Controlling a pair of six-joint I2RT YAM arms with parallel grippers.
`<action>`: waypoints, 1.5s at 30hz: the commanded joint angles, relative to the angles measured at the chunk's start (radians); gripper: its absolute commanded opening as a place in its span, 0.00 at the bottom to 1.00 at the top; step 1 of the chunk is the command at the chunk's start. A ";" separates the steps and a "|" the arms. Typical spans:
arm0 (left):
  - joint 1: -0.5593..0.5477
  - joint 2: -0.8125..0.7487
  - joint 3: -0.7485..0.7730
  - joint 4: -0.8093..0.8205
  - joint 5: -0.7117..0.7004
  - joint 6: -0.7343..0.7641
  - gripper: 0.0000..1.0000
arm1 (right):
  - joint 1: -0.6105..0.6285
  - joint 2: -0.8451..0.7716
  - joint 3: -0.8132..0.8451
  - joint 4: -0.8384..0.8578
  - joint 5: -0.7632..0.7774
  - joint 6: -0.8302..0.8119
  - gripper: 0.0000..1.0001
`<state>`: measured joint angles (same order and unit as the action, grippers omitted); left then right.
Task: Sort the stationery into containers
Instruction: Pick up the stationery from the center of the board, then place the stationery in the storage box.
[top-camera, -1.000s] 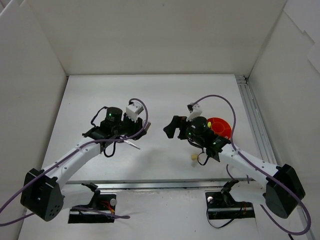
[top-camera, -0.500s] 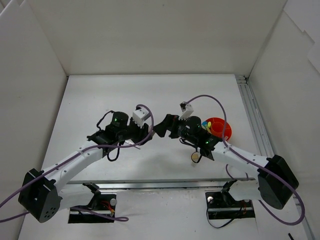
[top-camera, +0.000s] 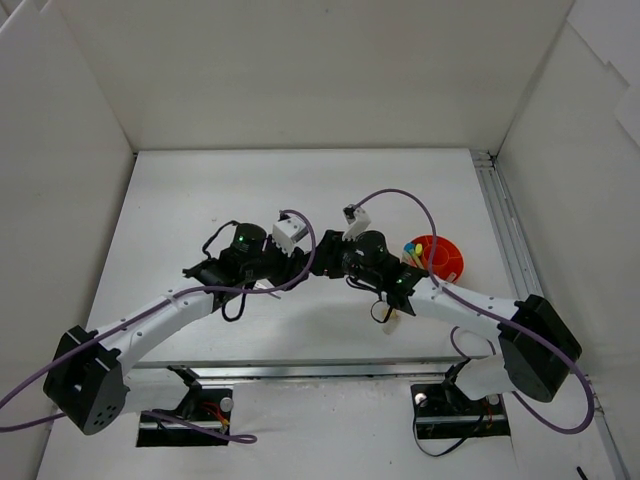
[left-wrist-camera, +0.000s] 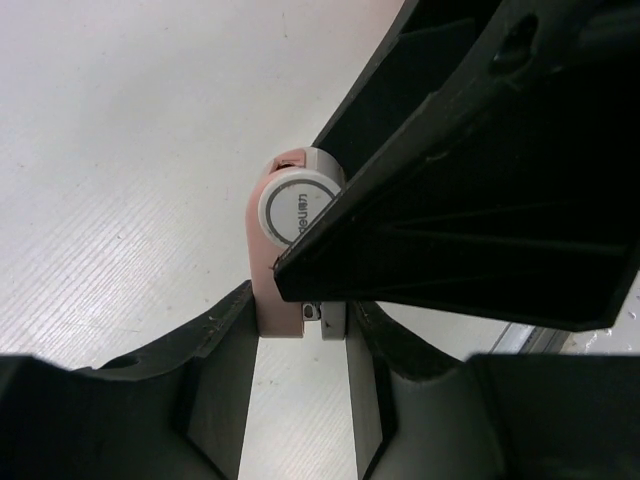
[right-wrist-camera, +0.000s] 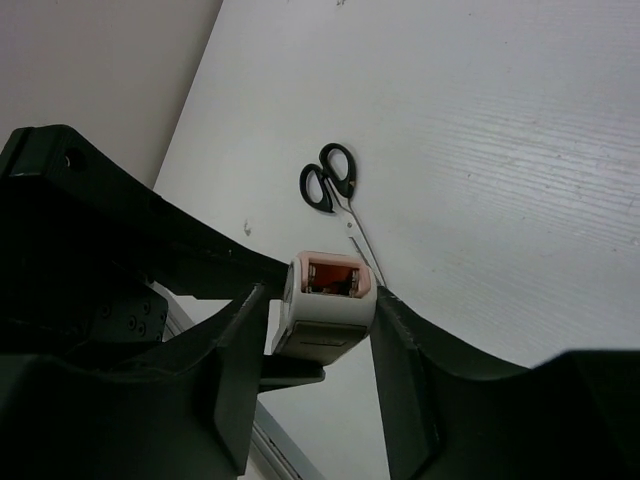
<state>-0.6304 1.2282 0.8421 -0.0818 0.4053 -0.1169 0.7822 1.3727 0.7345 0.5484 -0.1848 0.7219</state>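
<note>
Checking in on the rig: both arms had met over the middle of the bench (top-camera: 200, 190), about halfway between its left and right edges, with one thing shared between them. It was a pink and white correction tape (left-wrist-camera: 290, 215), the little dispenser kind with a round white disc on the side. The left gripper (left-wrist-camera: 300, 310) was clamped on it, with one finger on the pink side and the other on the white side. From the other wrist cam I could see the right gripper (right-wrist-camera: 322, 300) closed around the same tape, its fingers pressed against both flanks and the open orange-ish end facing the camera. So it was gripped from both sides and held up off the surface. A pair of black-handled scissors (right-wrist-camera: 335, 195) lay flat on the bench beyond it. The orange-red pot (top-camera: 440, 258) sat off toward the right edge, just beside the right arm's forearm, with a few highlighters (top-camera: 410, 247) standing in it, coloured tips up. A small beige eraser (top-camera: 388, 313) lay on the bench nearer the front edge, partly behind a loop of cable.
</note>
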 joint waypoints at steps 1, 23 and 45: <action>-0.017 -0.001 0.077 0.105 0.003 0.005 0.32 | 0.009 -0.004 0.049 0.108 0.002 0.014 0.39; -0.026 -0.228 0.005 0.014 -0.118 -0.021 0.99 | -0.095 -0.342 0.078 -0.299 0.373 -0.193 0.00; 0.095 -0.136 -0.043 -0.033 -0.223 -0.193 1.00 | -0.523 -0.502 0.135 -1.033 0.717 -0.156 0.00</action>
<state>-0.5552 1.1023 0.7719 -0.1516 0.1654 -0.2939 0.2855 0.7971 0.8452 -0.4976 0.4980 0.5488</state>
